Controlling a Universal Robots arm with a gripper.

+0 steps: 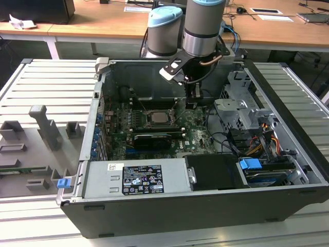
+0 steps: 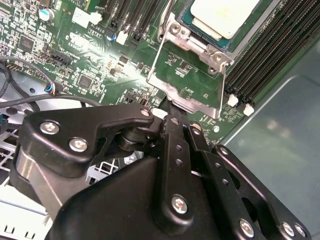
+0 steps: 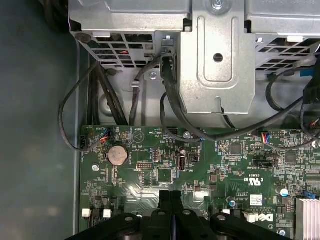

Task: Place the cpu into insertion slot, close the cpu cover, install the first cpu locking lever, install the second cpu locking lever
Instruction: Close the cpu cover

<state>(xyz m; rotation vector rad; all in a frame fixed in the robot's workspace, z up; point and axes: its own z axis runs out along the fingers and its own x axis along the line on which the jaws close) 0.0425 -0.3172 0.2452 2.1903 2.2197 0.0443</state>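
The cpu is seated in the slot, just beyond the claw. The cover is open, its free edge touching the claw's tips, which are drawn narrow; whether that edge is pinched cannot be told. The cover is best swung slowly about its hinge and kept square, so the cpu is not nudged.

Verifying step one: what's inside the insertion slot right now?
The cpu lies in the insertion slot, its pale top bare; the cpu cover is swung open, off it. What lies beneath the chip is hidden.
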